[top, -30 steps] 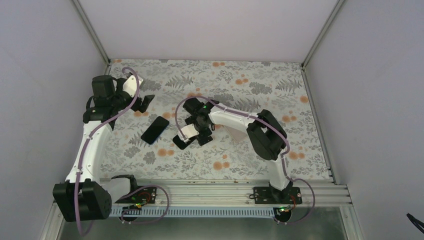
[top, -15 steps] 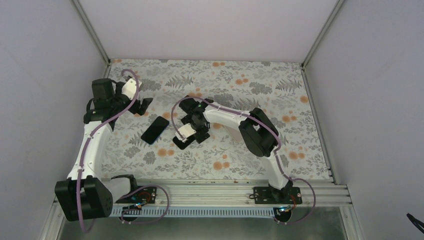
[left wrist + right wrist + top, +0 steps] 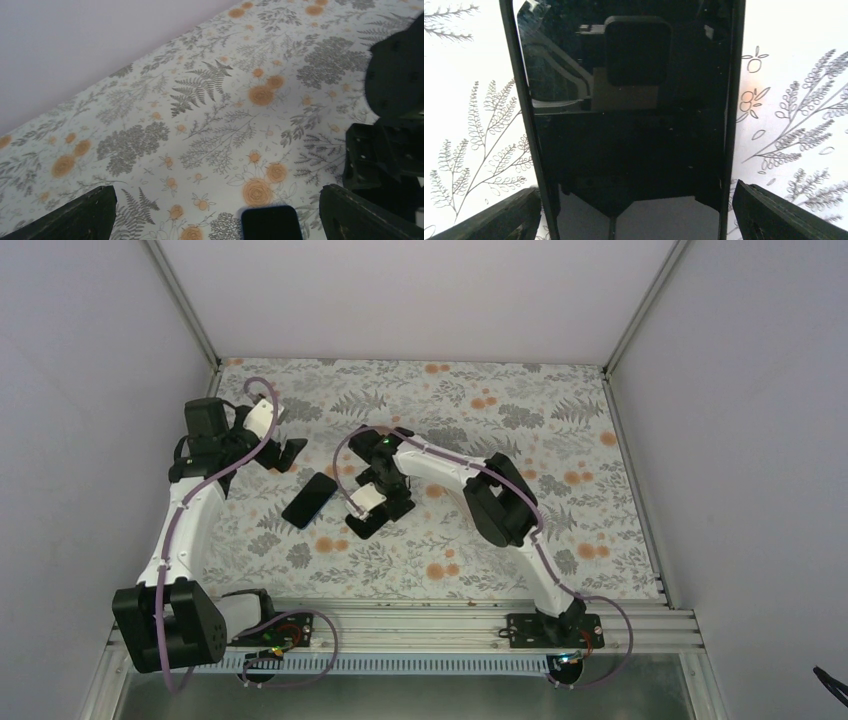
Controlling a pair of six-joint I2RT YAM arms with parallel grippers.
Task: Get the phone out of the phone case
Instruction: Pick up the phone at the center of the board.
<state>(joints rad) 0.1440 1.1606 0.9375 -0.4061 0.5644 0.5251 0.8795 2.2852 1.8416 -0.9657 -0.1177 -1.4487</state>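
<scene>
A black phone [image 3: 634, 125] with a glossy screen lies flat on the flowered table, seen from close above in the right wrist view. A thin dark rim [image 3: 735, 100] runs along its long sides; I cannot tell whether this is the phone case. My right gripper [image 3: 636, 212] is open, with one finger [image 3: 494, 217] on each side of the phone. In the top view this gripper [image 3: 373, 508] covers most of that phone [image 3: 362, 525]. My left gripper [image 3: 289, 452] is open and empty, up and left of the phones. It also shows in the left wrist view [image 3: 217, 220].
A second bare black phone [image 3: 310, 499] lies just left of the right gripper; its end shows in the left wrist view [image 3: 270, 223]. The right arm's dark wrist [image 3: 395, 100] is at that view's right edge. Walls enclose the table [image 3: 520, 400] on three sides.
The right arm has swung to the left and its gripper has shifted slightly left and back over the phone. The left gripper has barely moved. Both phones lie where they were.
</scene>
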